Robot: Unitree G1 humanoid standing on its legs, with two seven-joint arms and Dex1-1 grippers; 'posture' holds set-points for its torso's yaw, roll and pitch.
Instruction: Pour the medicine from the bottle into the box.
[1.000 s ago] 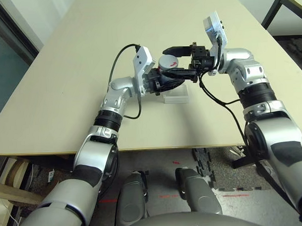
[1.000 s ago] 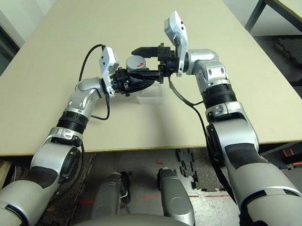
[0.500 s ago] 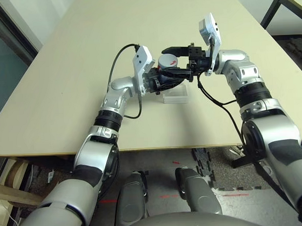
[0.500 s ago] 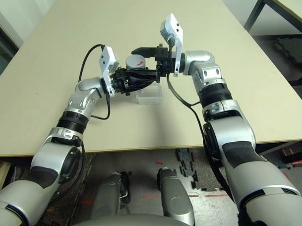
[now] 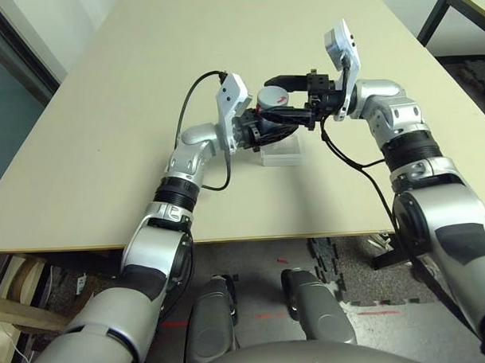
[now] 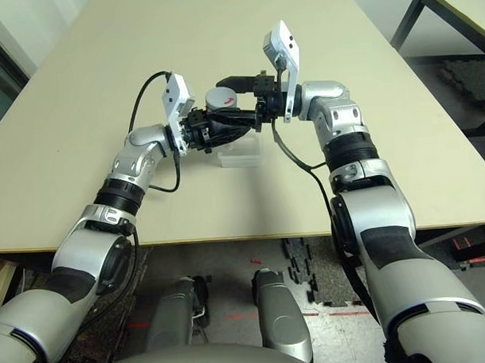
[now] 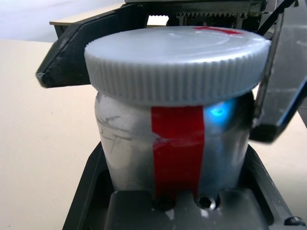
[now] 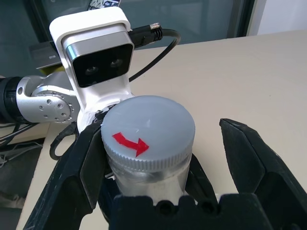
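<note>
Head cam: my left gripper is clamped on the bottle, just above the clear box on the table. Right wrist: right gripper fingers spread wide around the cap, not gripping. I'd close squarely on the ribbed rim, then twist.

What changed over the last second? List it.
Hardly anything. The right tool only wobbled a little around the cap, open and not gripping. The left tool stays shut on the upright bottle, held above the box. Cap still on.
</note>
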